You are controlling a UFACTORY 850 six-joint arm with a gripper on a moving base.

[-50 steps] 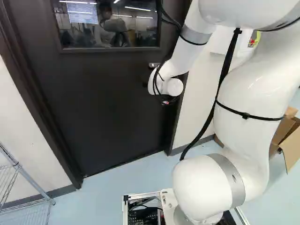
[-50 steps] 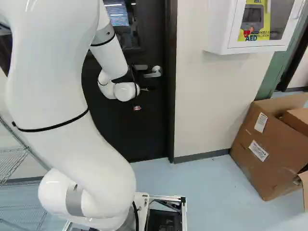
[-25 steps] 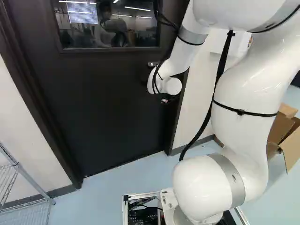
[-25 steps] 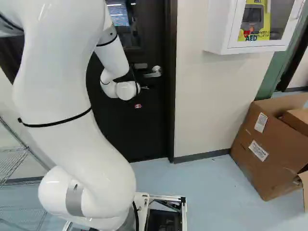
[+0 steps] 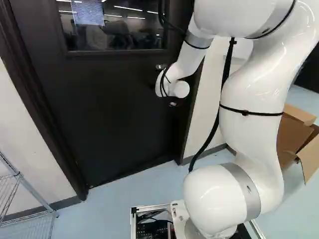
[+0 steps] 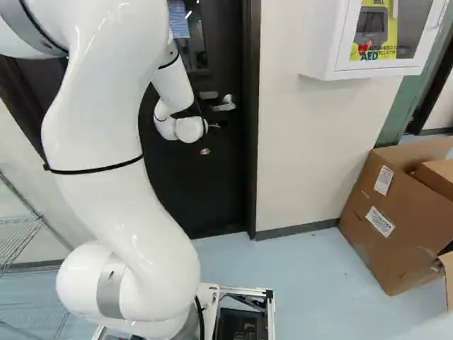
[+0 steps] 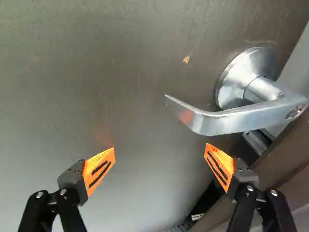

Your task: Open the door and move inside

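A dark door (image 5: 119, 109) with a window (image 5: 114, 30) stands ahead of the white robot arm (image 5: 251, 89). The arm's fingers (image 6: 214, 126) are near the door's silver lever handle (image 6: 225, 104). In the wrist view, the orange-padded fingers (image 7: 159, 162) are spread wide with nothing between them, the lever just ahead of one. A cardboard box (image 6: 375, 234) sits at the right base view's right.
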